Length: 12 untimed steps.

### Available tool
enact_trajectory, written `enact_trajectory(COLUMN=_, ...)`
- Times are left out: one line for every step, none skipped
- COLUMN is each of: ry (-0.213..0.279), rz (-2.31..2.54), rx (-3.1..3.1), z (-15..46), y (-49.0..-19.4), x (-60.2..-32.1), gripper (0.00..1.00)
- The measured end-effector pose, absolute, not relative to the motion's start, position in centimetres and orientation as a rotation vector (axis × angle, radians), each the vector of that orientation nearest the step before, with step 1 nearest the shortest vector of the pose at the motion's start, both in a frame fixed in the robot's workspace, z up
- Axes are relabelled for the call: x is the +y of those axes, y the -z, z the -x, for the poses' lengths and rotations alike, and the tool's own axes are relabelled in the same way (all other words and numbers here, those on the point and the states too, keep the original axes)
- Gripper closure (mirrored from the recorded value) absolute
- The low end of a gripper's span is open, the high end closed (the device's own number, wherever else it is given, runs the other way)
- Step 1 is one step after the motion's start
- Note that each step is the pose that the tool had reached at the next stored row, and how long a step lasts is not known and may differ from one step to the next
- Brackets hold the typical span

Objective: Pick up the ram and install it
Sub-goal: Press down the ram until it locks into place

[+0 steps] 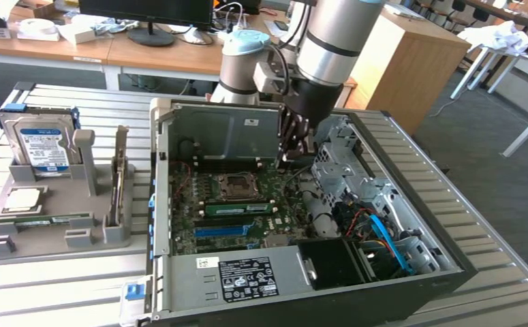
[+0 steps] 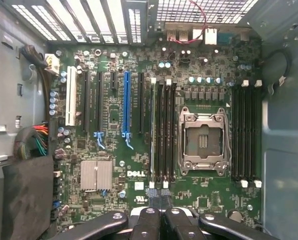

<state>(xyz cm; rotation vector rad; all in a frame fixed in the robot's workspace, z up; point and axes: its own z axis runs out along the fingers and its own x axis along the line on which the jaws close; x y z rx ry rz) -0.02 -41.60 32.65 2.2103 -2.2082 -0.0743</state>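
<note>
Ram, thin green slotted stick

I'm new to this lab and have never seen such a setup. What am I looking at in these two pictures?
A robot arm works over an open computer case on a slatted metal table. One picture looks on from outside; the other comes from a camera on the arm's wrist, facing the motherboard with its empty processor socket. The gripper is shut and seems to hold nothing. A green ram stick sits in a slot beside the socket. On the exterior view's left, a grey holder carries a hard drive, a processor chip and another green stick.
</note>
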Motion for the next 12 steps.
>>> enact_trajectory(ry=0.074, rz=-2.21, rx=-2.208, z=0.0, y=-32.5, x=-41.6, gripper=0.9)
enact_trajectory(ry=0.074, rz=-2.21, rx=-2.208, z=0.0, y=-32.4, x=-41.6, gripper=0.9)
enact_trajectory(ry=0.074, rz=-2.21, rx=-2.208, z=0.0, y=-32.3, x=-41.6, gripper=0.9)
enact_trajectory(ry=0.074, rz=-2.21, rx=-2.208, z=0.0, y=-32.1, x=-41.6, gripper=0.9)
enact_trajectory(ry=0.074, rz=-2.21, rx=-2.208, z=0.0, y=-32.0, x=-41.6, gripper=0.9)
enact_trajectory(ry=0.074, rz=-2.21, rx=-2.208, z=0.0, y=-31.9, x=-41.6, gripper=0.9)
enact_trajectory(ry=0.074, rz=-2.21, rx=-2.208, z=0.0, y=-31.8, x=-41.6, gripper=0.9)
enact_trajectory(ry=0.074, rz=-2.21, rx=-2.208, z=0.0, y=-31.7, x=-41.6, gripper=0.9)
enact_trajectory(ry=0.074, rz=-2.21, rx=-2.208, z=0.0, y=-31.5, x=-41.6, gripper=0.9)
enact_trajectory(ry=0.074, rz=-2.21, rx=-2.208, z=0.0, y=-31.4, x=-41.6, gripper=0.9)
enact_trajectory(ry=0.074, rz=-2.21, rx=-2.208, z=0.0, y=-31.2, x=-41.6, gripper=0.9)
enact_trajectory(ry=0.074, rz=-2.21, rx=-2.209, z=0.0, y=-31.0, x=-41.6, gripper=0.9)
